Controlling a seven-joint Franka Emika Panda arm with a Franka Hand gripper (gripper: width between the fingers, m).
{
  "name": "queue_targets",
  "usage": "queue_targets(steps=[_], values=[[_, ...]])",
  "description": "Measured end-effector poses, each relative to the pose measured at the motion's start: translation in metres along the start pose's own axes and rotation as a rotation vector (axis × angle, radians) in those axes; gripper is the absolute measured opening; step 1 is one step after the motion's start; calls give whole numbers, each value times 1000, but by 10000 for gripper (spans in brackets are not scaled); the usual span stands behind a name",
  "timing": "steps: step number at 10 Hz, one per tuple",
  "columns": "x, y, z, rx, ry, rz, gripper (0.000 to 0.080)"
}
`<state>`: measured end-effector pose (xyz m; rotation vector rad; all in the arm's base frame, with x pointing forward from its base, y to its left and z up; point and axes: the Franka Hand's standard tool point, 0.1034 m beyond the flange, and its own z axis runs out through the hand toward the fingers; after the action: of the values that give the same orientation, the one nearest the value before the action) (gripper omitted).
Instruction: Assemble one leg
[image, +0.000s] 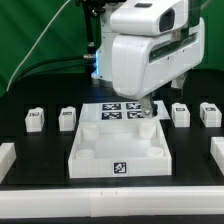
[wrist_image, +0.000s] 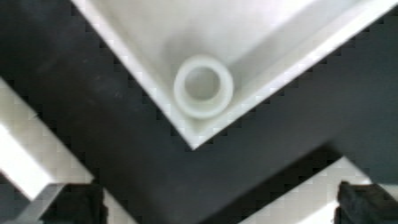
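Four small white legs with black-and-white tags stand in a row behind the tray: two at the exterior view's left (image: 35, 118) (image: 67, 117) and two at its right (image: 180, 113) (image: 209, 113). The large white square tray (image: 100, 160) lies in the middle. My gripper (image: 148, 112) hangs over the tray's near right corner. In the wrist view my gripper (wrist_image: 217, 208) is open and empty, its dark fingertips (wrist_image: 71, 205) wide apart. Below it lies the tray's corner with its round socket (wrist_image: 201, 85). No leg shows in the wrist view.
The marker board (image: 112, 110) lies flat behind the tray, partly hidden by the arm. White blocks sit at the table's left edge (image: 5, 155) and right edge (image: 217, 150). Black table (image: 40, 145) surrounds the tray.
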<state>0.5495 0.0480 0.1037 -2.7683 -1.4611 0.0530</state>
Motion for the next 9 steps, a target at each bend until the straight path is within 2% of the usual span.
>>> queue_targets(steps=[2, 3, 5, 6, 9], values=[[-22, -11, 16, 10, -6, -78, 650], [-30, -17, 23, 3, 0, -130, 650], [-51, -29, 34, 29, -13, -259, 650], [-56, -29, 33, 28, -11, -245, 650], [-56, -30, 35, 31, -12, -244, 650]])
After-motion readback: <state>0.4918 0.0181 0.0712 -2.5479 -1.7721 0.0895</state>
